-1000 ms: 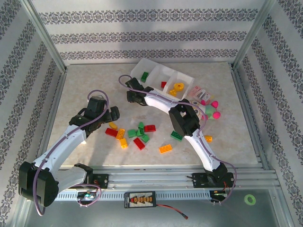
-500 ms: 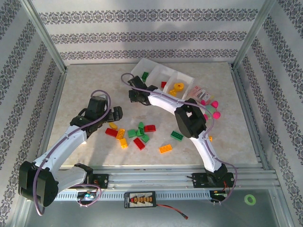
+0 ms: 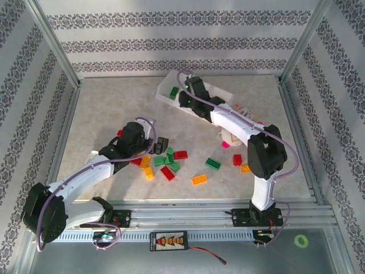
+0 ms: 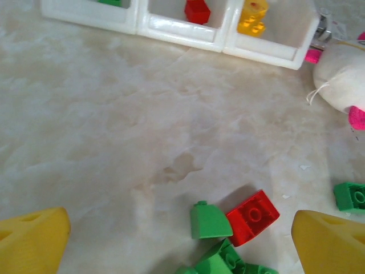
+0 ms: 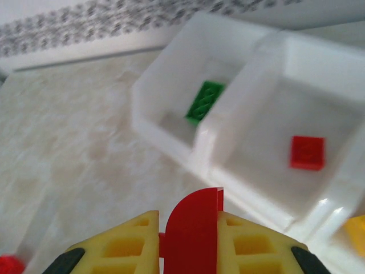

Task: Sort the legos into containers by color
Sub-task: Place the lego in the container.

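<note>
My right gripper (image 3: 183, 98) (image 5: 188, 220) is shut on a red rounded lego (image 5: 193, 228) and hangs just in front of the white three-compartment tray (image 3: 169, 85) (image 5: 165, 123). The tray's left compartment holds a green lego (image 5: 205, 101), the middle one a red lego (image 5: 307, 152), and the right one a yellow piece (image 4: 254, 14). My left gripper (image 3: 161, 144) (image 4: 179, 228) is open, well above the table by the loose pile, with a green lego (image 4: 210, 221) and a red lego (image 4: 254, 217) between its yellow fingers (image 4: 31, 240). More loose legos lie on the table: red (image 3: 167, 173), orange (image 3: 199, 179), green (image 3: 213, 164).
Further bricks lie by the right arm: red (image 3: 237, 159) and orange (image 3: 245, 168). Pink pieces (image 3: 226, 145) peek out under the right arm's link. Metal frame posts and patterned walls close in the table. A green ring (image 3: 300, 241) lies beyond the front rail.
The right arm has risen from low down beside the tray, carrying the red lego. The left gripper has moved right, toward the pile.
</note>
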